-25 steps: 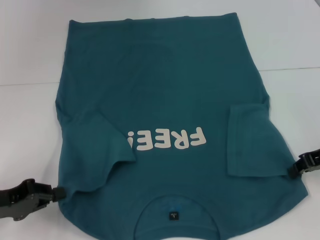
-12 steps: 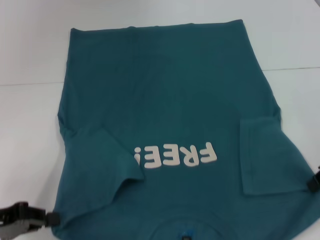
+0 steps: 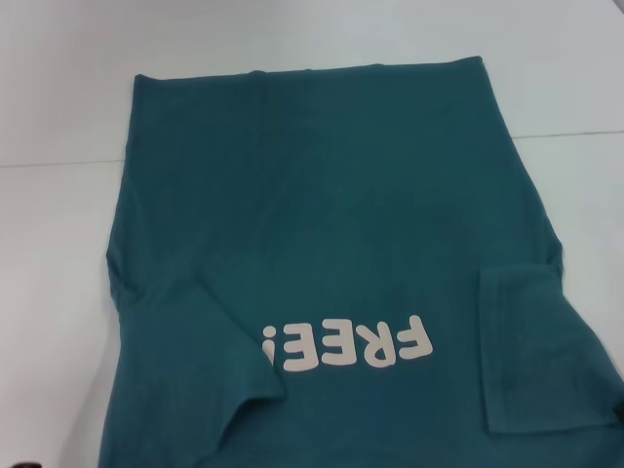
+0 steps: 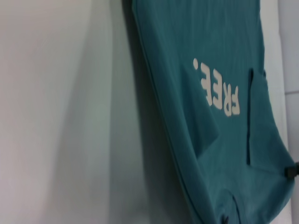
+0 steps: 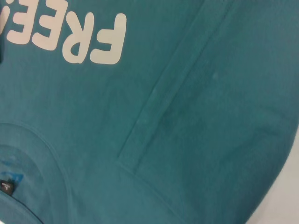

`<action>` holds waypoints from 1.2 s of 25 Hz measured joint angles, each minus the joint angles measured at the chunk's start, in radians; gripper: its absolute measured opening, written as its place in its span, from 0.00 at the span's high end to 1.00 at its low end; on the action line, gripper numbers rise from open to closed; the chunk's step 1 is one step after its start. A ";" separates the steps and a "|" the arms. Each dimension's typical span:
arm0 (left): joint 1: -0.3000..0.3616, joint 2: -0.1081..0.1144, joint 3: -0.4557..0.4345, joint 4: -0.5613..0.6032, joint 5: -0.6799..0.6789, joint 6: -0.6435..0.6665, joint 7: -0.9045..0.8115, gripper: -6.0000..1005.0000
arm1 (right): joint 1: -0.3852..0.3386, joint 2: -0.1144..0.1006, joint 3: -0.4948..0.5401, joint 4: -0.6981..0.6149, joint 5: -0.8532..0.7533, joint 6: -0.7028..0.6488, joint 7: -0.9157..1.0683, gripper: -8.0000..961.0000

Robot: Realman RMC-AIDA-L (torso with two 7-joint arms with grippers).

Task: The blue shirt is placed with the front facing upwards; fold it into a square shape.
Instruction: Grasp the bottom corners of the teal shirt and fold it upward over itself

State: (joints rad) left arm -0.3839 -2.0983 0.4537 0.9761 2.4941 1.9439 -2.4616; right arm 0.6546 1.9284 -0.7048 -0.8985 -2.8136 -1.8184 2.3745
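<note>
Fold part done: both sleeves turned in, body not yet folded.

We find the blue shirt (image 3: 322,263) front up on the white table (image 3: 49,253), hem at 12 o'clock, collar off-frame at 6; folding lengthwise remains. The right gripper (image 4: 290,171) shows only as a dark tip at the shirt's edge, the left barely at all; both are closed.

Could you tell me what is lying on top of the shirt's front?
Both sleeves are folded inward onto the shirt: the left sleeve hides the lettering's end; the right sleeve lies clear of it.
</note>
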 joint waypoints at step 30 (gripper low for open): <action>-0.412 0.102 0.023 -0.291 -0.111 -0.489 -0.071 0.98 | 0.008 -0.035 0.241 0.038 0.352 0.254 0.093 0.95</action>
State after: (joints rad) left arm -0.7962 -1.9960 0.4762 0.6852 2.3829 1.4549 -2.5326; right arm 0.6623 1.8930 -0.4639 -0.8607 -2.4618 -1.5645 2.4671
